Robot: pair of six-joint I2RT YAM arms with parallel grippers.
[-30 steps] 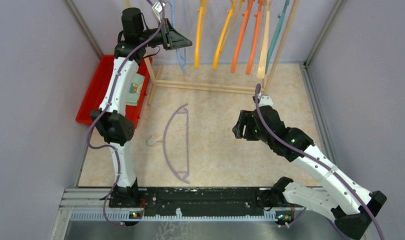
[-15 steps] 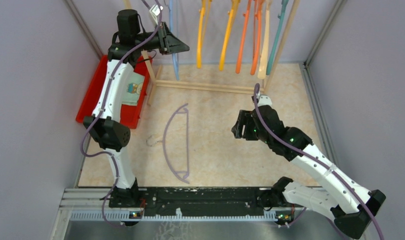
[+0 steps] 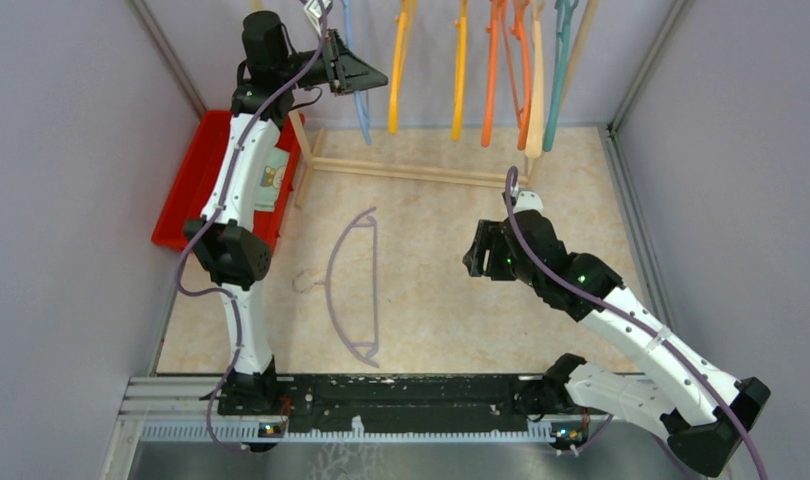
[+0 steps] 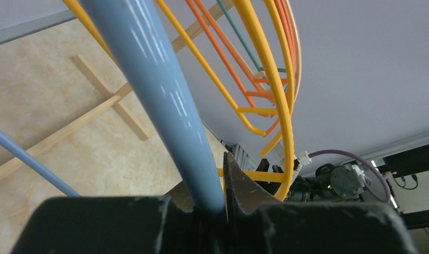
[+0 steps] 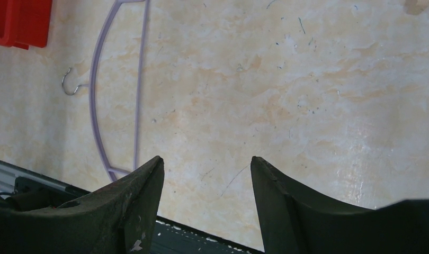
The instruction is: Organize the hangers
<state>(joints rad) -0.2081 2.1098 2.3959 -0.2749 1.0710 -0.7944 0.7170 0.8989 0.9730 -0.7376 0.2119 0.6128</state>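
My left gripper (image 3: 366,78) is raised at the wooden rack (image 3: 411,172) and is shut on a light blue hanger (image 3: 359,112), whose thick bar (image 4: 159,100) runs up between the jaws in the left wrist view. Yellow (image 3: 397,70), orange (image 3: 491,80), peach (image 3: 536,90) and teal (image 3: 556,80) hangers hang on the rack to its right. A lavender hanger (image 3: 353,285) lies flat on the table; it also shows in the right wrist view (image 5: 114,90). My right gripper (image 3: 478,255) is open and empty, well above the table right of it.
A red bin (image 3: 196,180) stands at the back left beside the left arm. Grey walls close in both sides. The black base rail (image 3: 401,395) runs along the near edge.
The left gripper has shifted slightly right and up with the blue hanger. The hangers on the rack have swung. The right arm has not moved.
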